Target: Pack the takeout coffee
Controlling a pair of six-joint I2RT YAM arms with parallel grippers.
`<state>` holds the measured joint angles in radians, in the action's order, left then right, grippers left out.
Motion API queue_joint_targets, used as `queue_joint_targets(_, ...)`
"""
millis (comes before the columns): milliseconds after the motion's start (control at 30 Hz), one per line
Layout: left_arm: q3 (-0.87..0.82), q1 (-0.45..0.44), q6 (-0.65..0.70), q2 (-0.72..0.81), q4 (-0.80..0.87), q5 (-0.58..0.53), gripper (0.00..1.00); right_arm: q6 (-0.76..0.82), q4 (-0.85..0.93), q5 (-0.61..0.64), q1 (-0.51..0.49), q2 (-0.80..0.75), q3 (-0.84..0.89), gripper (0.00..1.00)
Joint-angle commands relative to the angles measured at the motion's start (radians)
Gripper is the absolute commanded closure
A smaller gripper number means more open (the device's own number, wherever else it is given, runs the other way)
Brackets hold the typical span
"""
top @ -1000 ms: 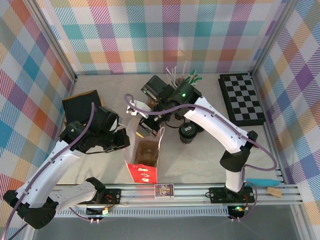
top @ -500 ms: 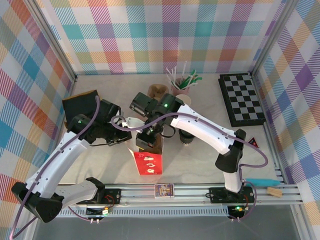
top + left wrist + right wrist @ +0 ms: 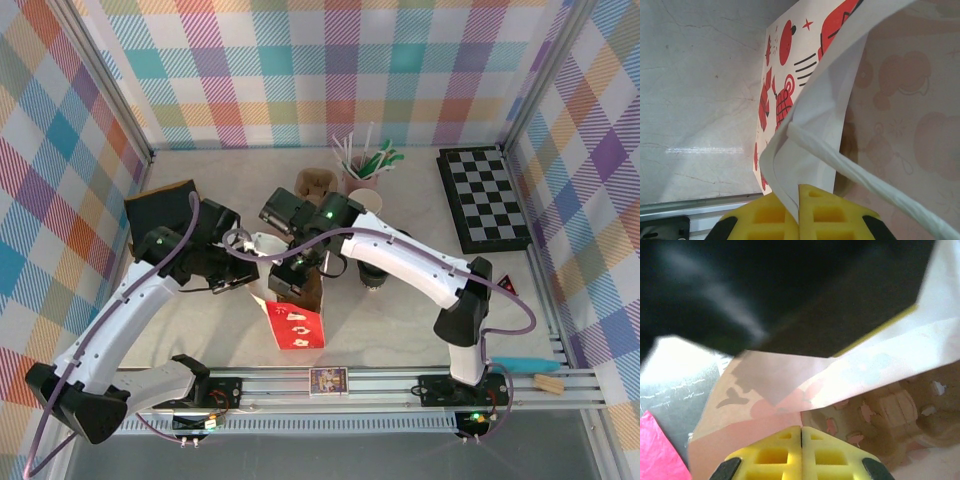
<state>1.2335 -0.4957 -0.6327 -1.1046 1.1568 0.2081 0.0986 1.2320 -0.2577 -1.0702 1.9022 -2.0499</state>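
A white paper bag (image 3: 296, 322) with red print stands open in the middle of the table. My left gripper (image 3: 250, 273) is shut on the bag's left rim; in the left wrist view its yellow fingertips (image 3: 799, 212) pinch the white bag edge (image 3: 805, 150) beside the twisted paper handle (image 3: 865, 175). From the far side my right gripper (image 3: 296, 278) is shut inside the bag's mouth. The takeout coffee (image 3: 372, 276), with its black lid, stands right of the bag, partly hidden by the right arm.
A brown cup (image 3: 313, 182), a cup of straws (image 3: 360, 165) and a white cup (image 3: 369, 199) stand at the back. A checkerboard (image 3: 484, 198) lies at the right, a dark pouch (image 3: 160, 205) at the left. A small card (image 3: 328, 380) sits on the front rail.
My left gripper has moved slightly away from the near edge with the bag's rim, the right one mainly down. The bag still stands open. Little changed in the last half second.
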Motion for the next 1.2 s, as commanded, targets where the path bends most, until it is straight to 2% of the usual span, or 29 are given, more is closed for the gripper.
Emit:
queue_joint_targets(0, 0.023, -0.001, 0.008, 0.052, -0.060, 0.042, 1.00, -0.137, 0.149, 0.097, 0.023, 0.097, -0.008, 1.00)
queue_joint_targets(300, 0.053, -0.001, -0.046, 0.059, -0.084, 0.045, 1.00, -0.268, 0.286, 0.176, 0.020, 0.149, -0.081, 1.00)
queue_joint_targets(567, 0.034, -0.001, -0.028, 0.049, -0.081, 0.046, 1.00, -0.297, 0.254, 0.182, 0.001, 0.146, -0.011, 1.00)
queue_joint_targets(667, 0.034, -0.001, -0.026, 0.050, -0.077, 0.042, 1.00, -0.406, 0.314, 0.192, 0.001, 0.195, -0.069, 1.00)
queue_joint_targets(800, 0.024, -0.001, -0.026, 0.051, -0.080, 0.043, 1.00, -0.528, 0.310, 0.177, 0.001, 0.213, -0.105, 1.00)
queue_joint_targets(933, 0.015, -0.001, -0.027, 0.056, -0.076, 0.042, 1.00, -0.656, 0.430, 0.218, 0.001, 0.280, -0.221, 1.00)
queue_joint_targets(1167, -0.018, -0.001, -0.028, 0.065, -0.087, 0.037, 1.00, -0.750, 0.554, 0.141, 0.022, 0.348, -0.355, 1.00)
